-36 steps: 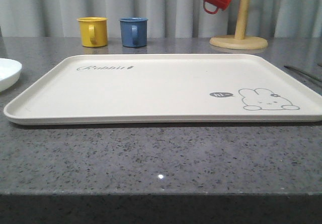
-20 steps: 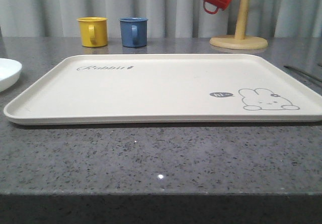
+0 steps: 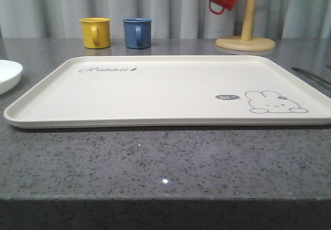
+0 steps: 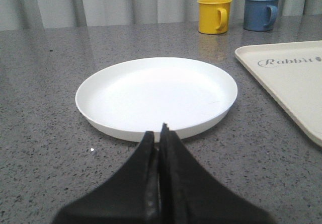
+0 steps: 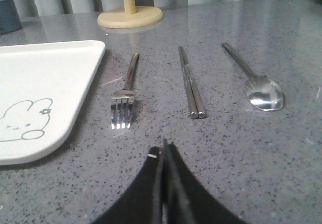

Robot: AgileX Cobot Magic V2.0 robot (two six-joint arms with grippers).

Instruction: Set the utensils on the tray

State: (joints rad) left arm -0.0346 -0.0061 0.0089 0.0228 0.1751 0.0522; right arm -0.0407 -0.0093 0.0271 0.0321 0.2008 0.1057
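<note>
Hovering low over the speckled grey stone worktop (image 3: pixel 165 163), our right gripper (image 5: pixel 164 151) is clenched, its matte black fingers pressed together on nothing. Beyond it lie the shiny steel utensils, side by side and apart: the four-tined fork (image 5: pixel 125 94) at eleven o'clock, the paired straight chopsticks (image 5: pixel 190 85) near twelve, the oval-bowled spoon (image 5: pixel 255 82) at one. Left of the fork sits the smooth cream tray (image 5: pixel 45 68), round-cornered, bare, partly cut off. Our left gripper (image 4: pixel 159 136) is likewise clenched and holds nothing, before a round white plate (image 4: pixel 156 95), also bare.
</note>
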